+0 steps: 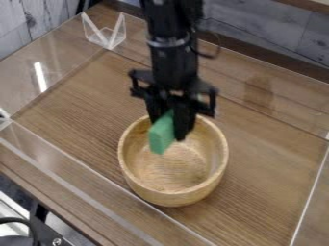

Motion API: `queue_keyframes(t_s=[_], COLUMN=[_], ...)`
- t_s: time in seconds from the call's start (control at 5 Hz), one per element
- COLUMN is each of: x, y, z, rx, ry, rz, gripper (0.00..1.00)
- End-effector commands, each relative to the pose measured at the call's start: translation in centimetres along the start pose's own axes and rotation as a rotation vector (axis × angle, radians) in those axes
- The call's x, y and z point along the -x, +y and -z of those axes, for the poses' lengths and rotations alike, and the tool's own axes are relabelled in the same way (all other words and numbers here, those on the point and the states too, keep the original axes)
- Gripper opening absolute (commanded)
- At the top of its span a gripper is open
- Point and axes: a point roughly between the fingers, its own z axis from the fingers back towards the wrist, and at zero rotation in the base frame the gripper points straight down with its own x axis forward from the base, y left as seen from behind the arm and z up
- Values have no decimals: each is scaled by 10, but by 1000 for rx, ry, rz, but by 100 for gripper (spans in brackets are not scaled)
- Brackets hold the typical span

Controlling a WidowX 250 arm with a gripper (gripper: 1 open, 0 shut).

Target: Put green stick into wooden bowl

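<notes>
The black gripper [170,117] points down over the wooden bowl [175,159], its fingers clamped on the green stick [162,135], whose lower end seems to hang inside the rim.

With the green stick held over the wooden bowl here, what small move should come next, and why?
Probably open the hand and drop it: the green stick hangs gripped over the wooden bowl, inside its rim, with nothing in the bowl to block it.

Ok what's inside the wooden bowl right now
The wooden bowl has only bare wood on its visible floor. The green stick, held in the pincer, hangs over the bowl's far side. The arm and stick cover part of the far inner wall.
</notes>
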Motion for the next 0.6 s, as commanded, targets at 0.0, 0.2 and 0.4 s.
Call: queue_keyframes(t_s=[0.0, 0.2, 0.4], x=[-2, -1, 1], y=[-7, -5, -3], z=[-1, 1, 1], rx=[-9, -13, -13], ry=[-58, -43, -18], rz=[43, 45, 37], gripper=[0, 100, 100])
